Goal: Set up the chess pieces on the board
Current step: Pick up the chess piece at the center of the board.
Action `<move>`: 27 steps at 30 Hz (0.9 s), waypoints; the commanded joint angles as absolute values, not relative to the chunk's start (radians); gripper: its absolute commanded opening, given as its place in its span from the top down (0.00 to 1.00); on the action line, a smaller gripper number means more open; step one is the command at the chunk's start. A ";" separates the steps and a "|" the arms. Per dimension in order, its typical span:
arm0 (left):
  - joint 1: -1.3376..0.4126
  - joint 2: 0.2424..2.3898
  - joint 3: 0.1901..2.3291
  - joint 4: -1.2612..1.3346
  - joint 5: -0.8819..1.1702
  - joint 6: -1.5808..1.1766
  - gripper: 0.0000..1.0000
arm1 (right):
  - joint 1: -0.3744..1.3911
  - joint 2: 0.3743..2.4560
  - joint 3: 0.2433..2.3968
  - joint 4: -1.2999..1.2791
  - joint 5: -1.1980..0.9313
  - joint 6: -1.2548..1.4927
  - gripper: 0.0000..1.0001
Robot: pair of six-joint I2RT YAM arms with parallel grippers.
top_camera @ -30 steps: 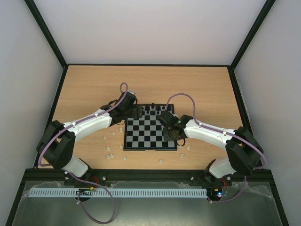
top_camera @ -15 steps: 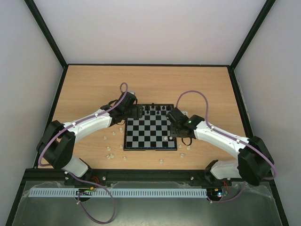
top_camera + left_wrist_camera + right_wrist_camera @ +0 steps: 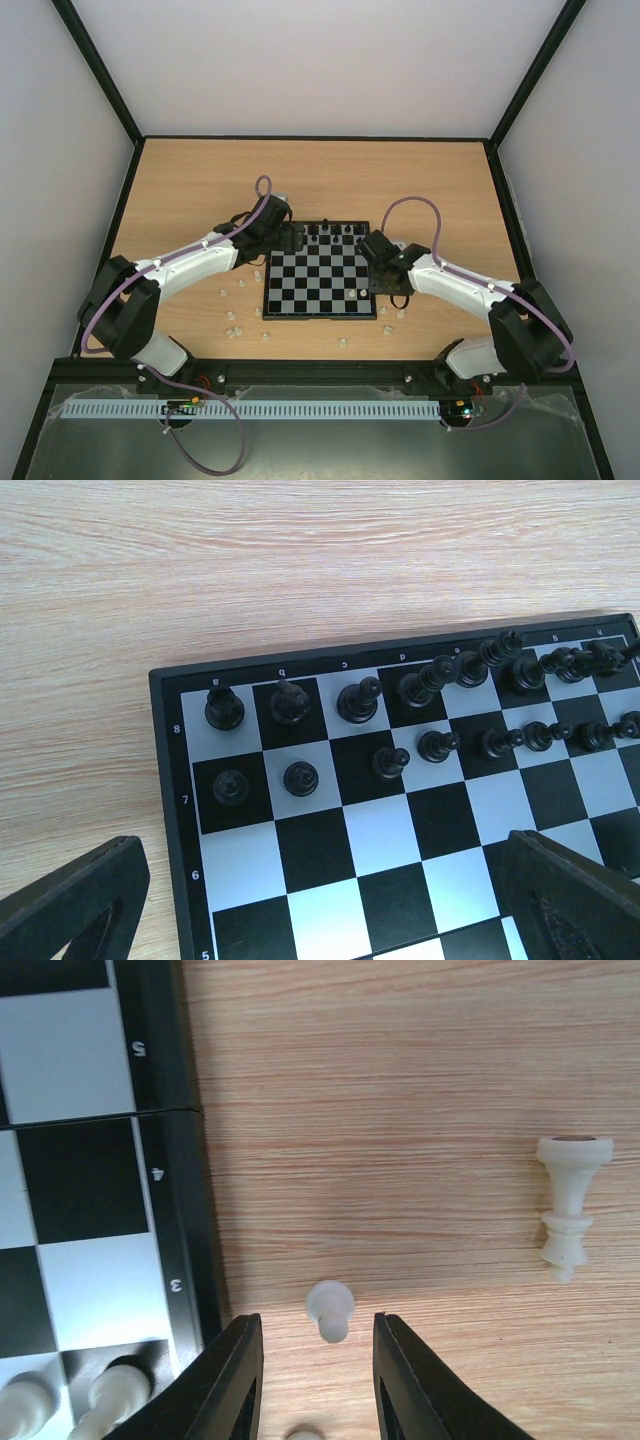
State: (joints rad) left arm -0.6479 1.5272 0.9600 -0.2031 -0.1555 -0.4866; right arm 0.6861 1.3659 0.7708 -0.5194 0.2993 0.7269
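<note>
Cream pawn point(image 3: 330, 1310) sits between right hand's point(image 3: 316, 1345) fingers.

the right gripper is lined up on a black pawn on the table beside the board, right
Wrong colour: the pawn framed by the right gripper is cream-white, not black, as the right wrist view shows. It does sit on the table beside the board.

My wooden table point(image 3: 200, 180) has the board point(image 3: 320, 285) sitting on it, plus loose cream-white pieces point(image 3: 231, 316) scattered to its left, and a few on the right too, one pawn point(image 3: 329, 1308) just beside the border.
</note>
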 commanded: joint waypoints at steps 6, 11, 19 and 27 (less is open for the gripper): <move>-0.655 1.496 0.953 -0.201 -0.144 -0.489 0.00 | 0.669 1.440 0.721 -0.470 0.282 0.734 0.73; -0.655 1.495 0.951 -0.198 -0.143 -0.489 0.01 | 0.663 1.443 0.727 -0.465 0.276 0.723 0.81; -0.656 1.500 0.951 -0.198 -0.146 -0.489 0.01 | 0.663 1.398 0.756 -0.515 0.287 0.706 0.95; -0.655 1.511 0.954 -0.198 -0.152 -0.491 0.00 | 0.682 1.279 0.848 -0.619 0.283 0.687 0.98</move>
